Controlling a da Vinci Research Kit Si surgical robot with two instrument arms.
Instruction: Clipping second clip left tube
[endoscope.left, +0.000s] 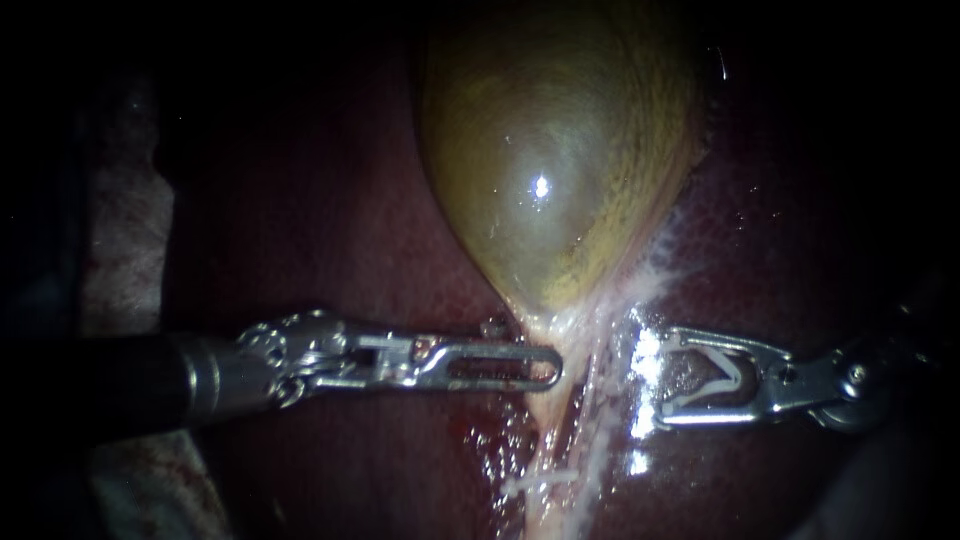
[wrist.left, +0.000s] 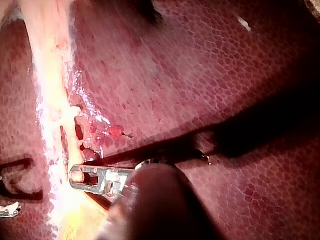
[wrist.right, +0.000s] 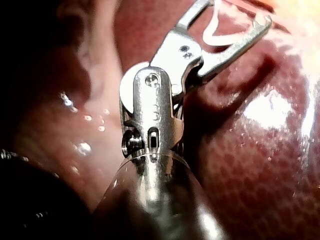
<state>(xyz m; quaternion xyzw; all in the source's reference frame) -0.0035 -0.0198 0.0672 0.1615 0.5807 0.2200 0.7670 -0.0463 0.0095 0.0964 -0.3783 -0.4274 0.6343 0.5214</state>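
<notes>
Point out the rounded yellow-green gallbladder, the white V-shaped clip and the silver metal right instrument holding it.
The gallbladder (endoscope.left: 560, 150), endoscope view, middle of its body.
The white clip (endoscope.left: 736, 374), endoscope view, its bend.
The right instrument (endoscope.left: 662, 378), endoscope view, midway between its jaw tips.

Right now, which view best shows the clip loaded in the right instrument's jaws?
The endoscope view. There the whole white clip shows side-on, held between both jaws of the right instrument, with the tissue ahead of it in sight. The right wrist view shows it closer, but partly cut off at the picture's edge. In the left wrist view I cannot make it out.
</notes>
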